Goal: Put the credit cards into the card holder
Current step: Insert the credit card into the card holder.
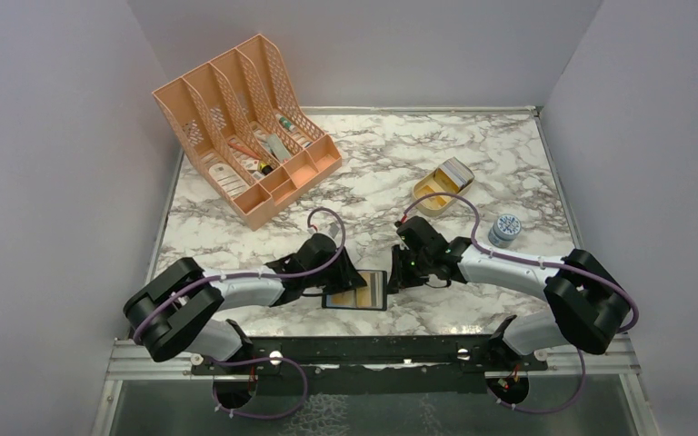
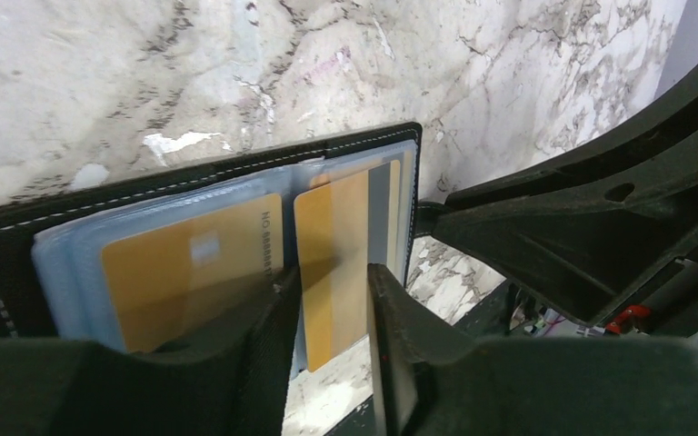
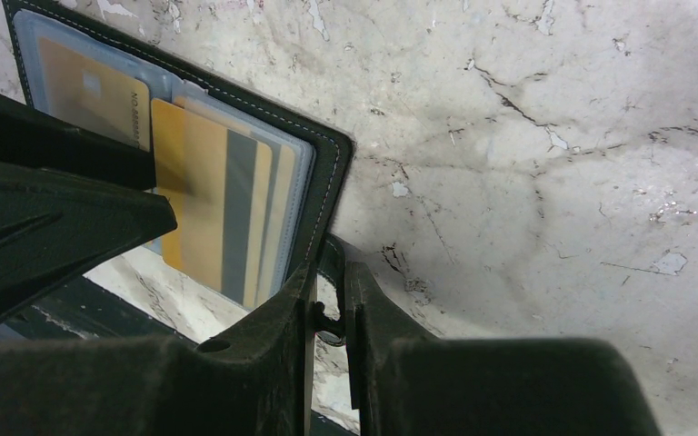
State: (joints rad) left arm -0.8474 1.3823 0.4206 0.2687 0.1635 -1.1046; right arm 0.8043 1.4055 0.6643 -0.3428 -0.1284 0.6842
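Observation:
The black card holder (image 1: 363, 292) lies open on the marble near the front edge, between my two grippers. In the left wrist view its black edge (image 2: 191, 168) frames clear sleeves. One tan-orange card (image 2: 191, 263) sits inside a sleeve. A second tan-orange card (image 2: 332, 245) with a grey stripe is partly in and sticks out toward the holder's middle. It also shows in the right wrist view (image 3: 195, 200). My left gripper (image 2: 332, 277) hovers over this card, jaws slightly apart, gripping nothing. My right gripper (image 3: 327, 263) is shut on the holder's snap tab beside the holder's edge (image 3: 327, 154).
A peach desk organiser (image 1: 245, 127) stands at the back left. A gold oval tin (image 1: 443, 186) lies open at the back right, with a small round jar (image 1: 506, 230) nearer the right edge. The black base rail (image 1: 373, 350) runs just in front of the holder.

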